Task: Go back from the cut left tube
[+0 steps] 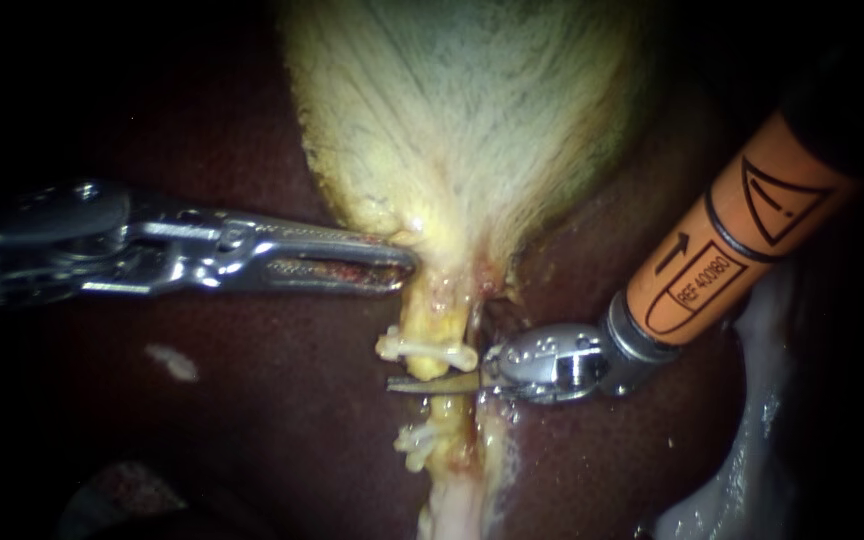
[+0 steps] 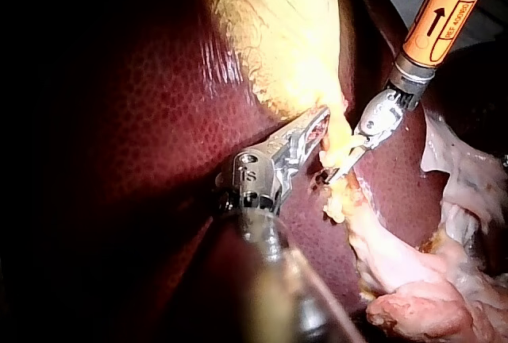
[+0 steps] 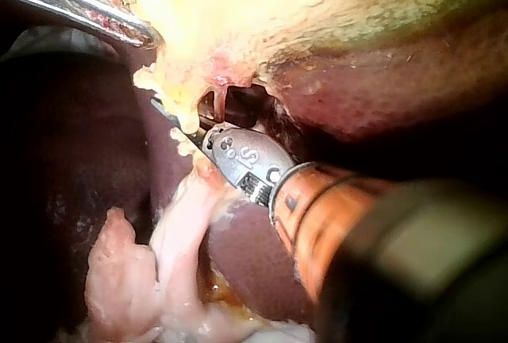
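Note:
The pale yellow gallbladder (image 1: 462,120) narrows into a yellow tube (image 1: 434,318) that runs down over the dark liver (image 1: 252,400). Two white clips sit on this tube, an upper clip (image 1: 427,348) and a lower clip (image 1: 417,440). My right instrument (image 1: 397,384), on an orange shaft, lays its thin blades together across the tube between the clips, where the tube looks parted. My left instrument (image 1: 404,264) is shut on the gallbladder's neck just above the upper clip. In the left wrist view the left instrument (image 2: 321,125) meets yellow tissue, and the right instrument (image 2: 337,175) lies just ahead of it.
A thin reddish strand (image 1: 482,290) runs beside the tube under the gallbladder's neck. Pale fatty tissue (image 1: 752,440) lies along the liver's right side. Pink loose tissue (image 3: 119,271) lies well below the right instrument (image 3: 163,109) in both wrist views.

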Robot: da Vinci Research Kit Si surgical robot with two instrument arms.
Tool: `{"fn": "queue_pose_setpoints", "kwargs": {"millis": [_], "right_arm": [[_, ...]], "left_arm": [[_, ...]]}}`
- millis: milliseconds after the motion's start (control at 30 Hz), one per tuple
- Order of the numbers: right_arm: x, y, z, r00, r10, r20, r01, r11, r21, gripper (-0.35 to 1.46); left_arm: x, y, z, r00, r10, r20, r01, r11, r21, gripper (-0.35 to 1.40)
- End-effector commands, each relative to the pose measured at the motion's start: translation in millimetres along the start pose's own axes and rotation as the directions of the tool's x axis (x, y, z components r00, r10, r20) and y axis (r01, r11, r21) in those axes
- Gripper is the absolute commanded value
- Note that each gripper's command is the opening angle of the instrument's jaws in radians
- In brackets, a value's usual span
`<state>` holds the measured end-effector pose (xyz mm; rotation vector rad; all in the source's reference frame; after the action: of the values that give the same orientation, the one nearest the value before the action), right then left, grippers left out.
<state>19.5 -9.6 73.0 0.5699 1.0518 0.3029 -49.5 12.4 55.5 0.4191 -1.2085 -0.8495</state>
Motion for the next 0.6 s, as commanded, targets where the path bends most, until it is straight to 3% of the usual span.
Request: {"fn": "queue_pose_setpoints", "kwargs": {"millis": [33,233,300,367,400,467,600], "right_arm": [[0.0,0.0,0.0,1.0,0.0,0.0,0.0,1.0,-0.001,-0.35],[0.1,-0.1,0.0,1.0,0.0,-0.003,0.0,1.0,0.002,-0.35],[0.1,-0.1,0.0,1.0,0.006,-0.012,-0.006,1.0,0.003,-0.11],[0.2,-0.2,0.1,1.0,0.006,-0.021,-0.006,1.0,0.003,0.34],[0.2,-0.2,0.2,1.0,0.006,-0.024,-0.006,1.0,0.003,0.47],[0.3,-0.2,0.3,1.0,0.006,-0.027,-0.006,1.0,0.002,0.63],[0.3,-0.2,0.4,1.0,0.006,-0.03,-0.006,1.0,0.002,0.74]], "left_arm": [[0.0,0.0,0.0,1.0,0.0,0.0,0.0,1.0,0.0,-0.35],[-0.1,0.0,0.0,1.0,0.0,0.0,0.0,1.0,0.001,-0.35],[-0.1,0.0,-0.1,1.0,0.0,0.0,0.0,1.0,0.001,-0.35],[-0.1,0.1,-0.1,1.0,-0.001,0.0,0.001,1.0,0.001,-0.35],[-0.1,0.1,-0.1,1.0,-0.001,0.0,0.001,1.0,0.001,-0.35],[-0.2,0.1,-0.1,1.0,-0.001,0.0,0.001,1.0,0.001,-0.35],[-0.2,0.1,-0.1,1.0,-0.001,0.0,0.001,1.0,0.002,-0.35]]}}
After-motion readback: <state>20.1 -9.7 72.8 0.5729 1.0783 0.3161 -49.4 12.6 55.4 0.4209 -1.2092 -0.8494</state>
